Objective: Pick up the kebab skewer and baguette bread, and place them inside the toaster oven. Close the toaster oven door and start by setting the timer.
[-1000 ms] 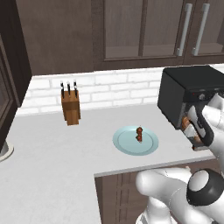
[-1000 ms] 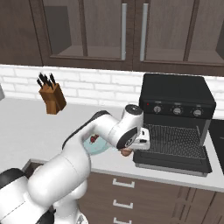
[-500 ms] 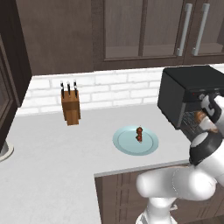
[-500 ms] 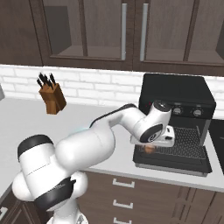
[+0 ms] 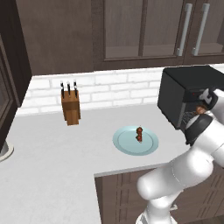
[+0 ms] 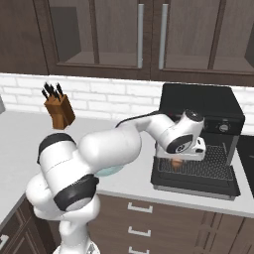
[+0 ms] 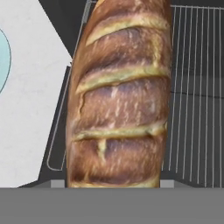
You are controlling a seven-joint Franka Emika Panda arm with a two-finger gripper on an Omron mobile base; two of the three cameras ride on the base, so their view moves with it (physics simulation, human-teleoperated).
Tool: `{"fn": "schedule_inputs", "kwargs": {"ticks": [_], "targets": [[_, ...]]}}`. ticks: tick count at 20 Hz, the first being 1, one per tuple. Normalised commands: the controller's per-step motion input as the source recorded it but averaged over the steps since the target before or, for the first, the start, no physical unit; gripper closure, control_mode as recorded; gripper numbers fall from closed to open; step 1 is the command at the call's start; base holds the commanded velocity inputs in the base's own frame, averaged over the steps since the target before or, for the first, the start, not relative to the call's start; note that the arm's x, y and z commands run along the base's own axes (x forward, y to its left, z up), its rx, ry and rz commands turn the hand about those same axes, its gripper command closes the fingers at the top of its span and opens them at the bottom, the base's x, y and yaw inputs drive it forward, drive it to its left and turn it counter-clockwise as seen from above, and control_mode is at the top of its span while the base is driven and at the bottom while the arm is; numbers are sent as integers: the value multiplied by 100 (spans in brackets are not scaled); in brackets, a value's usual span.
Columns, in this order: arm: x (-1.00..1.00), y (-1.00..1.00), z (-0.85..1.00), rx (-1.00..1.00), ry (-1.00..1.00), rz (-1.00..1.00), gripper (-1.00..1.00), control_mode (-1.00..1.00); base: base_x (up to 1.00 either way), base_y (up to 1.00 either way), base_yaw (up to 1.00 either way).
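Observation:
My gripper is shut on the baguette bread, a golden-brown scored loaf that hangs just above the wire rack at the toaster oven's open front. The hand view looks along the baguette bread with the wire rack behind it; my grey gripper shows along the bottom. The toaster oven door lies folded down flat. From the left side, the gripper is at the mouth of the toaster oven. The kebab skewer lies on a pale blue plate.
A wooden knife block stands by the white brick wall at the back left. Knobs sit on the oven's front strip above the opening. Dark cabinets hang overhead. The counter's front edge runs just below the plate.
The arm has swung right from near the plate to the oven's open front, carrying the baguette bread with it. The skewer and plate have not moved.

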Motion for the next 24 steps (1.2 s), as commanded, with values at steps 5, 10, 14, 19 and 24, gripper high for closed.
{"fn": "schedule_inputs", "kwargs": {"ticks": [5, 10, 14, 19, 24], "targets": [[17, 0, -16, 0, -3, 0, 100, -100, 0, 0, 0], [10, 0, -24, 0, -8, 0, 100, -100, 0, 0, 0], [11, 0, -18, 0, -10, 0, 100, -100, 0, 0, 0], [0, 0, -22, 0, -2, 0, 100, -100, 0, 0, 0], [0, 0, -23, 0, 0, 0, 100, -100, 0, 0, 0]]}}
